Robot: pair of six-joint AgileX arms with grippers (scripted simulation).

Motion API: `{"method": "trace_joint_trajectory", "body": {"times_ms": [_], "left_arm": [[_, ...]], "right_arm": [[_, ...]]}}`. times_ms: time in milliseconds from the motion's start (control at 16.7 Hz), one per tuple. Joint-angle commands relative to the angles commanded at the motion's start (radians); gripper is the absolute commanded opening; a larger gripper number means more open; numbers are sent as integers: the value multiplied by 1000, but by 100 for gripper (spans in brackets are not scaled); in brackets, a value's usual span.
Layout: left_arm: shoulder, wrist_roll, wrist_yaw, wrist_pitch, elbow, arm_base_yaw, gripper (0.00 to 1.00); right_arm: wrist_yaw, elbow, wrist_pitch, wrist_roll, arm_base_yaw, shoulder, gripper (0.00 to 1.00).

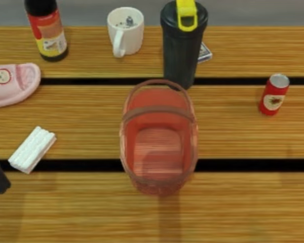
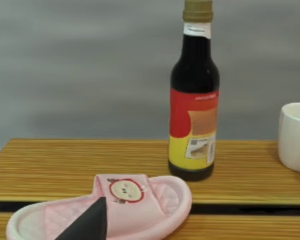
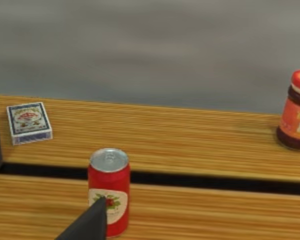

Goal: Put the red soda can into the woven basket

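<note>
Can (image 1: pixel 273 95) stands at three o'clock from the basket (image 1: pixel 159 174), light, stiff and slippery. Grab its round sides. Whether either claw is spread, I cannot tell.

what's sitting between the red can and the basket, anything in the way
Nothing visible. The red soda can stands upright at the table's right, with bare wood between it and the woven basket at centre. The black tumbler stands behind the basket, off that line. Only the basket's arched handle spans its opening.
</note>
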Motion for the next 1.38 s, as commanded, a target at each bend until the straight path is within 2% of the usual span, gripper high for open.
{"method": "trace_joint_trajectory", "body": {"times_ms": [300, 960, 1200, 1380], "left_arm": [[0, 0, 0, 0, 0, 0, 100], [0, 0, 0, 0, 0, 0, 100], [0, 0, 0, 0, 0, 0, 100], [0, 0, 0, 0, 0, 0, 100]], "right_arm": [[0, 425, -263, -113, 31, 457, 100], [10, 1557, -938, -406, 100, 1704, 100], [11, 1858, -1115, -482, 119, 2035, 100], [11, 1995, -1199, -518, 129, 2184, 100]]}}
